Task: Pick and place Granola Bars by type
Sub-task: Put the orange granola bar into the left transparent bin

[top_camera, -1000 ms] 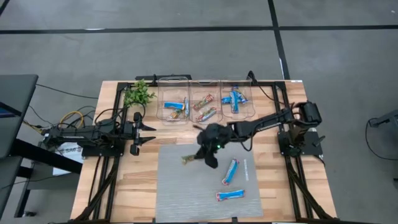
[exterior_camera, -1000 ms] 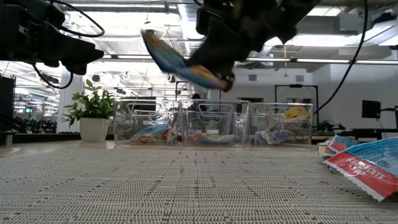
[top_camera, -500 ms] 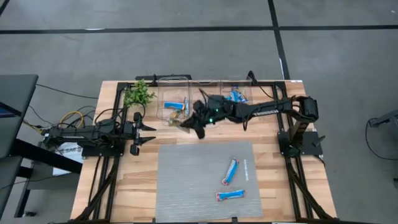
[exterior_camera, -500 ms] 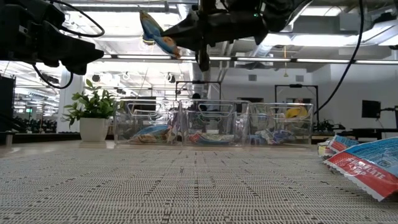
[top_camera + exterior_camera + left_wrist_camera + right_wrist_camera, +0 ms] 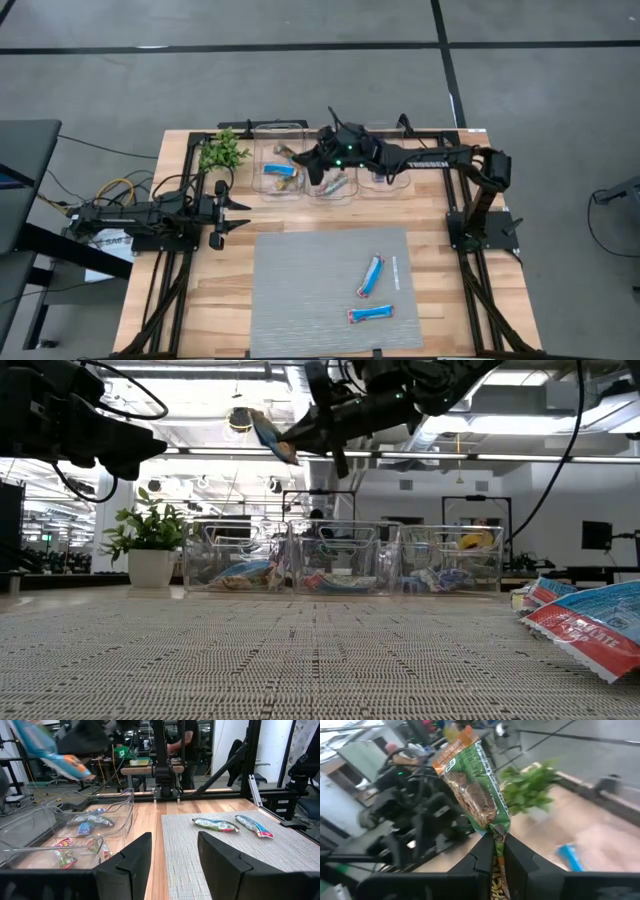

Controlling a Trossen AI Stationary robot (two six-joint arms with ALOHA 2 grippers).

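A multicoloured orange, green and brown granola bar (image 5: pixel 472 785) is up in the air over the clear bins, with my right gripper (image 5: pixel 303 162) shut on it; the low view shows the bar (image 5: pixel 274 437) high above the bin tops. Two blue-and-white bars (image 5: pixel 371 275) (image 5: pixel 371 313) lie flat on the grey mat (image 5: pixel 300 300). More bars lie in the three bins (image 5: pixel 280 172) (image 5: pixel 331 178) (image 5: pixel 383 168) along the far edge. At the table's left side my left gripper (image 5: pixel 243 215) waits open with nothing between its fingers. My right gripper pinches the bar's crimped end (image 5: pixel 496 832) between its two fingers (image 5: pixel 482 852). The fingers reach nearly level from the table's right, slanting a little down. The bar sticks out past the fingertips, along their line, lifted clear above the left and middle bins.
A green plant sprig (image 5: pixel 222 151) stands at the far left beside the bins. The right arm (image 5: pixel 430 158) stretches across the right and middle bins. Black frame rails (image 5: pixel 160 270) run along both table sides. Bare mat lies left of the two blue bars.
My right gripper has swung up from over the mat's far left part toward the table's far edge, carrying the multicoloured bar, and has tipped from pointing steeply down to nearly level. It stays shut on the bar, which now hangs over the bins.
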